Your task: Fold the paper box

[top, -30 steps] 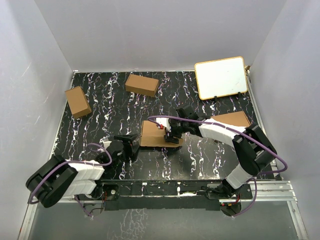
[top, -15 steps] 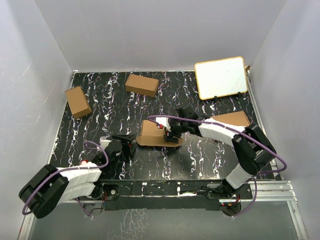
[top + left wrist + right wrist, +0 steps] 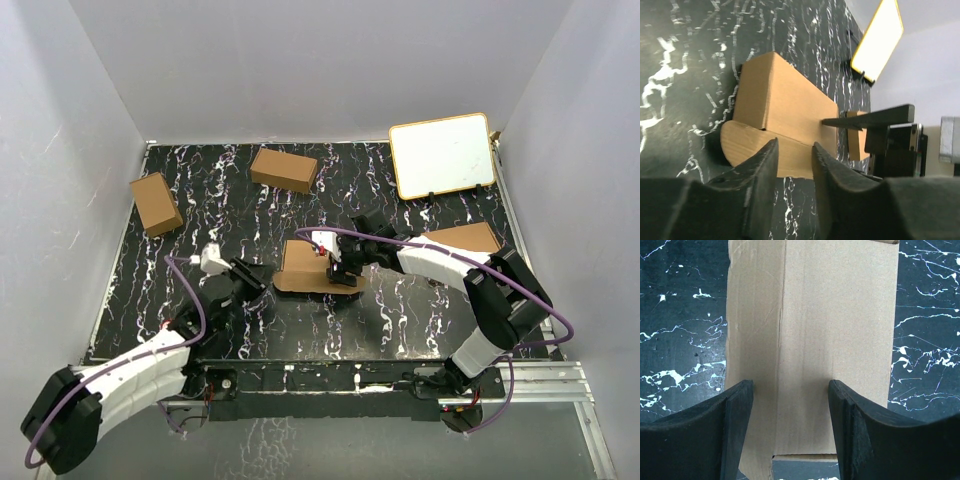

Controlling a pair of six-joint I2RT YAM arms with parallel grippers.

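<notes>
Here, box (image 3: 300, 265): mid-frame on table (image 3: 400, 310), rounded flap (image 3: 747, 145) at left end.
Right tool (image 3: 790, 385): spread wide over box.
Left tool (image 3: 794, 145): narrowly parted, empty, beside flap.

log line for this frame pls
box: carton formed, end flap sticking out | right gripper: open, over box top | left gripper: narrowly open, facing flap, holding nothing
</notes>
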